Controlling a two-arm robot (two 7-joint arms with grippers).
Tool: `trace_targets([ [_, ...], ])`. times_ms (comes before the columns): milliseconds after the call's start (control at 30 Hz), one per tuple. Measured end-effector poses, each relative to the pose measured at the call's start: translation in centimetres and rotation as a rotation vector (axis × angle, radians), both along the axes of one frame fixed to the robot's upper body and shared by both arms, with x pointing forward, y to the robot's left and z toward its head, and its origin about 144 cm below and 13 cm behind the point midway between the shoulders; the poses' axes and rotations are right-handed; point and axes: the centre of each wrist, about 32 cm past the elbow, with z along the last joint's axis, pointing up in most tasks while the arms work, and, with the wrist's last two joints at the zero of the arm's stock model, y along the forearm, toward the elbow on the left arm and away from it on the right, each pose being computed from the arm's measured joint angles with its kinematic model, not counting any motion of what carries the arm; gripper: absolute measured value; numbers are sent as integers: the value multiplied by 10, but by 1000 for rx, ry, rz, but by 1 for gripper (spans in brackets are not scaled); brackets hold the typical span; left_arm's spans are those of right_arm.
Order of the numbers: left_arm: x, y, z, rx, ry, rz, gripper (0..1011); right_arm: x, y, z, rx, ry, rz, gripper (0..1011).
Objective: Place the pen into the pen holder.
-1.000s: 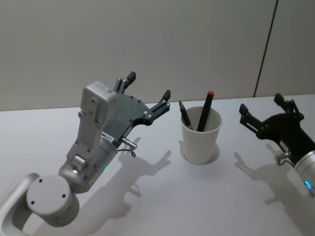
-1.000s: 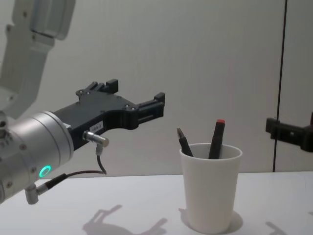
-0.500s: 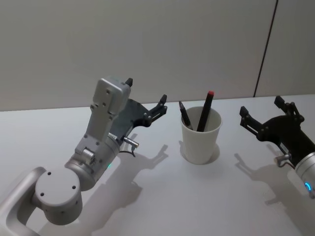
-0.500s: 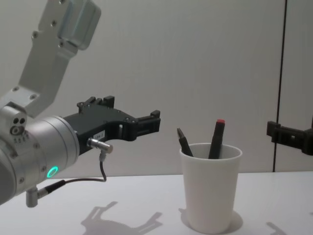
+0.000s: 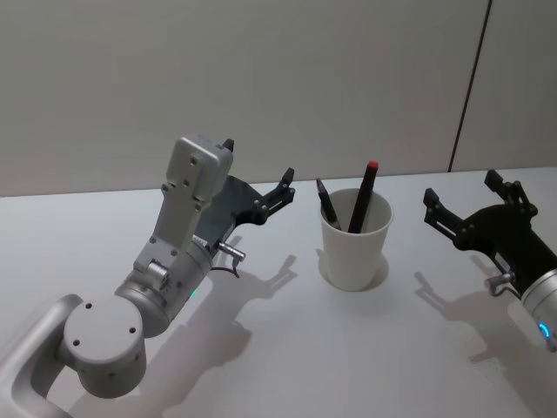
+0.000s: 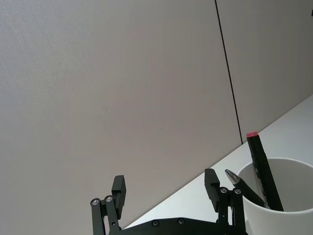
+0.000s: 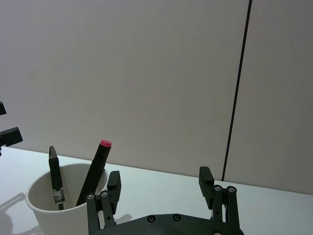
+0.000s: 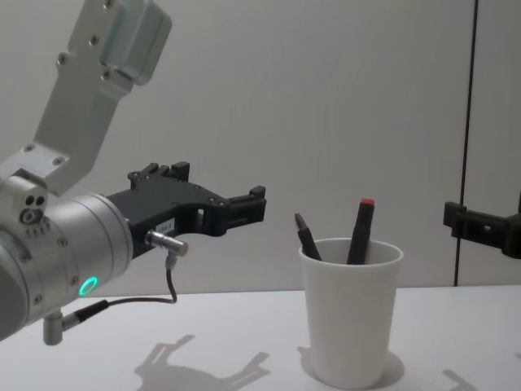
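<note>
The red-capped black pen point(image 5: 363, 195) already stood in the plain white paper cup point(image 5: 354, 246) mid-table beside a second dark pen point(image 5: 327, 204), both end effectors, left point(image 5: 258, 174) and right point(image 5: 471, 193), open, empty, flanking it.

1. A plain white table point(image 5: 287, 348) carries the scene, and its far edge meets a pale wall.
2. One thing stands directly on the table: the pen holder point(image 5: 355, 246), a white tapered paper cup, upright, toward the far side and a little right of the middle in the head view.
3. The cup's base rests flat on the tabletop, seen side-on in the chest view point(image 8: 351, 322).
4. Soft grey shadows lie on the surface to the left and right of the cup.
</note>
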Motion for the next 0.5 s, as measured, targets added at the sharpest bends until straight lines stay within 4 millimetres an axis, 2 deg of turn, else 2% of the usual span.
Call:
trace_targets([
  [500,0,0,0,-1,0,0,1001,0,0,0,0,0,0,1001],
])
